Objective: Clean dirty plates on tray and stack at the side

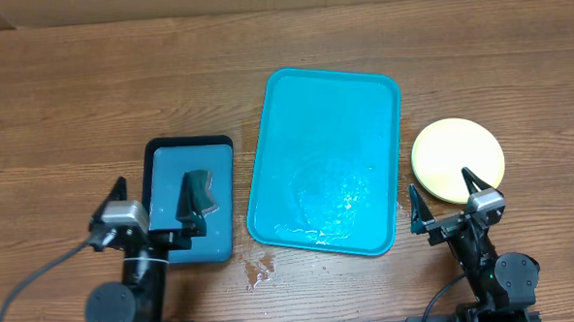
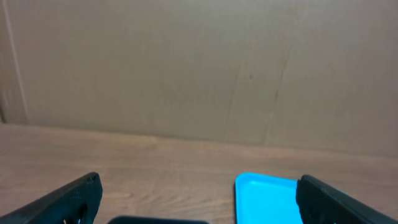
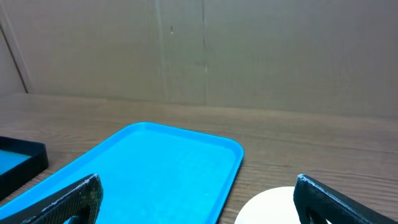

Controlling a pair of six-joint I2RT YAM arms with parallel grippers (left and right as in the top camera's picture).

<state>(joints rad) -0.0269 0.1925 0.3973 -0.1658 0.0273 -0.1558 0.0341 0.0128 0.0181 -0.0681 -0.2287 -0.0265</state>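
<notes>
The large teal tray (image 1: 362, 99) lies in the middle of the table, wet, with no plates on it. It also shows in the left wrist view (image 2: 264, 196) and the right wrist view (image 3: 161, 168). A stack of plates (image 1: 457, 156), pale yellow-green on top, sits on the table right of the tray; its edge shows in the right wrist view (image 3: 270, 208). My right gripper (image 1: 446, 197) is open and empty just in front of the stack. My left gripper (image 1: 153, 211) is open and empty over the front of the small tray.
A small black-rimmed blue tray (image 1: 166, 161) left of the teal tray holds a dark teal sponge (image 1: 197, 196). Water drops (image 1: 259, 269) lie on the wood near the teal tray's front left corner. A cardboard wall stands behind the table.
</notes>
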